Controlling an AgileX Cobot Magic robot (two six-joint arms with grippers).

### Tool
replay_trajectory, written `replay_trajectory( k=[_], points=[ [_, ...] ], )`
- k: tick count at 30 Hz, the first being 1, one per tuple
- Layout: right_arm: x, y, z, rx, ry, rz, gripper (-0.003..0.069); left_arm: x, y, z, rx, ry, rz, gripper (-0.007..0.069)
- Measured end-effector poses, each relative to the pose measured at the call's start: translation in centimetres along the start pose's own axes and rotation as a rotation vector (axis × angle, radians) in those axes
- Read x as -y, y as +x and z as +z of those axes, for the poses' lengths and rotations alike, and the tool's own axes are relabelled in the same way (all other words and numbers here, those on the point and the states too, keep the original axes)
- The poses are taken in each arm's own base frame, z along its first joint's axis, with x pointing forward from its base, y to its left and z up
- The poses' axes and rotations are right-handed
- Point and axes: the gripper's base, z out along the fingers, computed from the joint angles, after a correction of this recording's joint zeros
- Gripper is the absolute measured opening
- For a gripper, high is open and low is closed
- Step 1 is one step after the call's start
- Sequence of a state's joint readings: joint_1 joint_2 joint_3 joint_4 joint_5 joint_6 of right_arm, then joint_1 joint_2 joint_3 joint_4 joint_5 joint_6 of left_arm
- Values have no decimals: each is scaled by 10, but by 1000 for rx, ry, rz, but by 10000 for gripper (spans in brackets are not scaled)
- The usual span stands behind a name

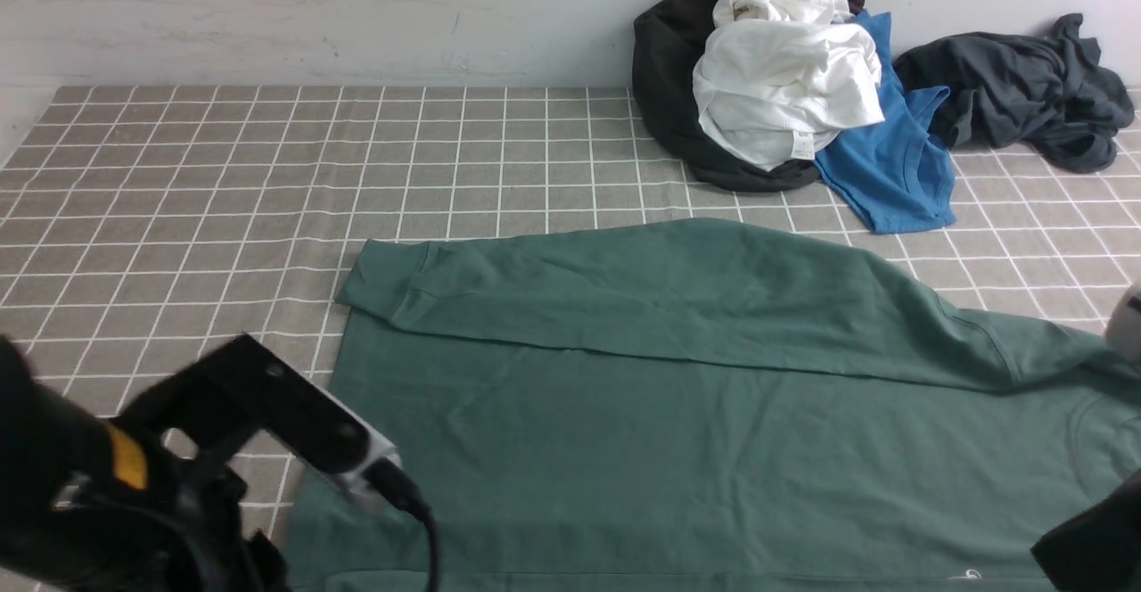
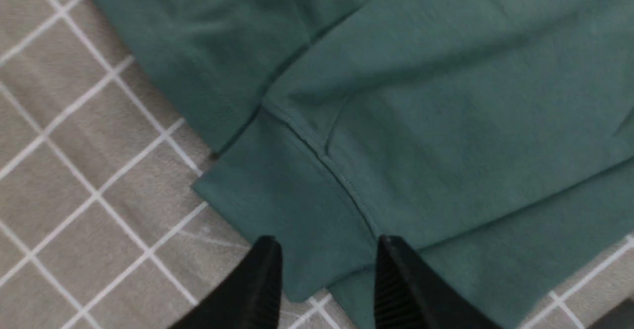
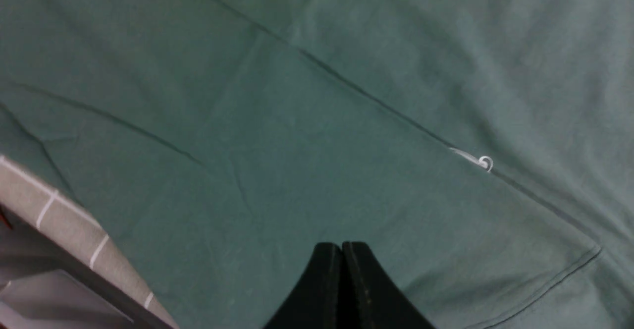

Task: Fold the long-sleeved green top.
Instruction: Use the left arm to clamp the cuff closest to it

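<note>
Left gripper (image 2: 324,249): jaws parted, nothing pinched, poised above a banded edge (image 2: 277,205) of the green long-sleeved top (image 1: 624,414). Right gripper (image 3: 342,247): jaws pressed together, empty, over the top's body. The top lies flat on the checked cloth (image 1: 223,173), far sleeve (image 1: 677,289) laid across it. Judgement: pinch the band's full thickness before lifting; carry low so the fold lands square.
</note>
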State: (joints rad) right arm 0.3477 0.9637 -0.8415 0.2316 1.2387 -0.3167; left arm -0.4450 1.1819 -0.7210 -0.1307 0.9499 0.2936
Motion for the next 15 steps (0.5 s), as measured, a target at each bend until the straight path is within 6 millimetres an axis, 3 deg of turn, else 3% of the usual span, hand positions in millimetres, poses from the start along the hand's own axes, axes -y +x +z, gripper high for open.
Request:
replay_trajectory(
  k=[6,8,15],
  points=[
    [-2,0,1,-12,6,-24,-14,-8,-24,55,-86,-17,31,405],
    [-1,0,1,-12,6,-24,-14,-13,-27,73,-112,-31,45,414],
    [-1,0,1,-12,6,-24,-14,-18,-31,103,-165,-37,32,416]
  ],
)
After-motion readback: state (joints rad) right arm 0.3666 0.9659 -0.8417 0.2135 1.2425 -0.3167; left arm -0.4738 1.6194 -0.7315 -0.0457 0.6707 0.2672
